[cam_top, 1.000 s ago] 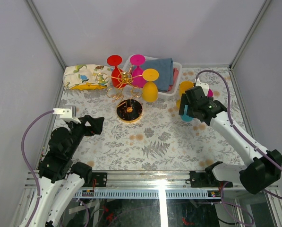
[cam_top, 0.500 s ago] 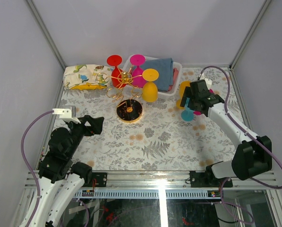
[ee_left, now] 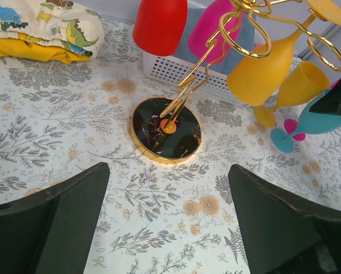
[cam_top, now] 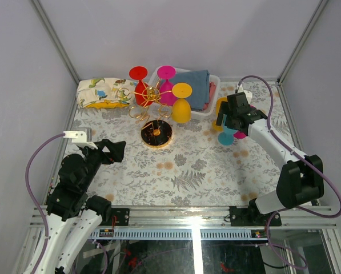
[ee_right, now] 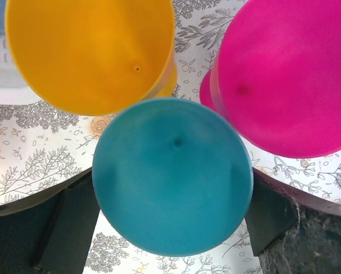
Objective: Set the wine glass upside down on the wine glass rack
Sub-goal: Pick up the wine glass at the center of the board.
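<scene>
The wine glass rack (cam_top: 152, 94) is a gold wire stand on a round dark base (ee_left: 165, 128). Red (ee_left: 160, 25), pink (ee_left: 216, 28) and orange (ee_left: 256, 71) glasses hang on it upside down. A teal wine glass (ee_right: 173, 177) stands upright at the right, between an orange glass (ee_right: 90, 51) and a pink glass (ee_right: 290, 74). My right gripper (ee_right: 171, 220) is open directly above it, with its fingers (ee_right: 67, 228) on either side of the teal bowl; contact cannot be made out. My left gripper (ee_left: 167, 222) is open and holds nothing, over the near left of the table, facing the rack base.
A white plastic basket (cam_top: 211, 80) with a folded blue cloth sits behind the rack. A folded dinosaur-print cloth (cam_top: 104, 92) lies at the far left. The three upright glasses stand close together beside the basket's right end.
My right gripper has moved toward the far side and settled over the teal glass, still open. The left arm has not moved.
</scene>
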